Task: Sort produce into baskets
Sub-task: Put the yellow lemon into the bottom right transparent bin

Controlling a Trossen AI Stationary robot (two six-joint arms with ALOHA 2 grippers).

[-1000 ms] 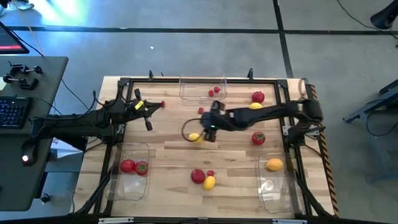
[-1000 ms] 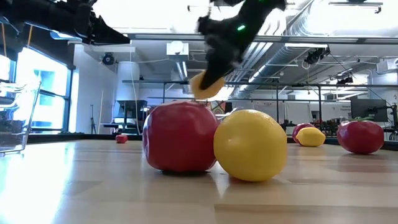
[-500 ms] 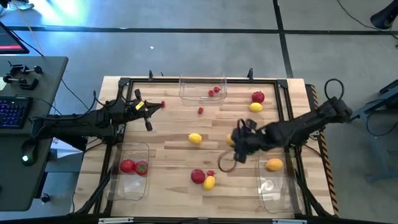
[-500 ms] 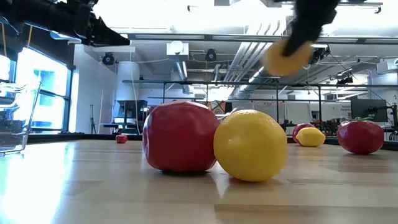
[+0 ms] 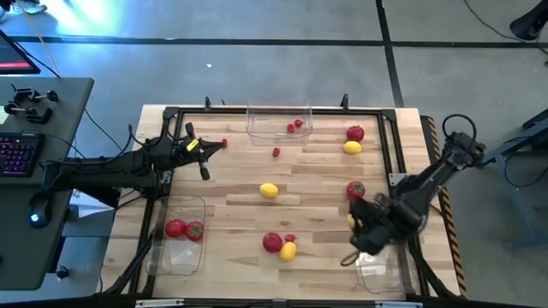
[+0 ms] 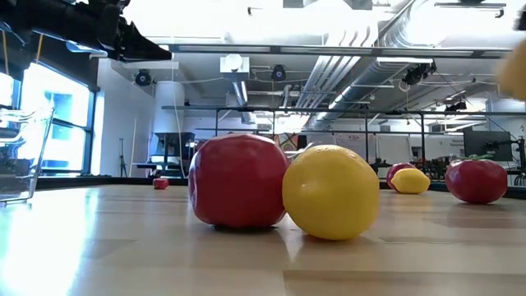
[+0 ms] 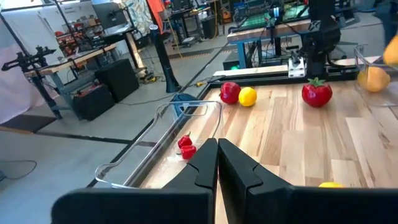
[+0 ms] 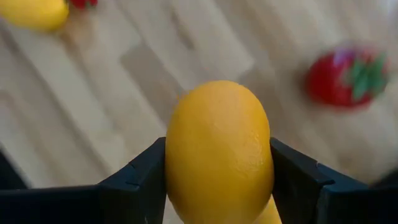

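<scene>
Right end effector [image 8: 217,186] clamps an orange lemon [image 8: 217,149] across its middle near the surface's front-right corner bin [image 5: 381,265]; the smooth, light, rigid-looking toy could slip.

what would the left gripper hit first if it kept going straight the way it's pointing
Probably nothing on the table: the shut left gripper points nearly level, high above the toys and baskets, though depth is unclear.

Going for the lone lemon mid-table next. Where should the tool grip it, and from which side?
Come straight down on the lemon and close the tool across its narrow middle. It lies flat with bare wood all round, so nothing crowds a top approach; its long axis runs roughly left-right in the high view.
</scene>
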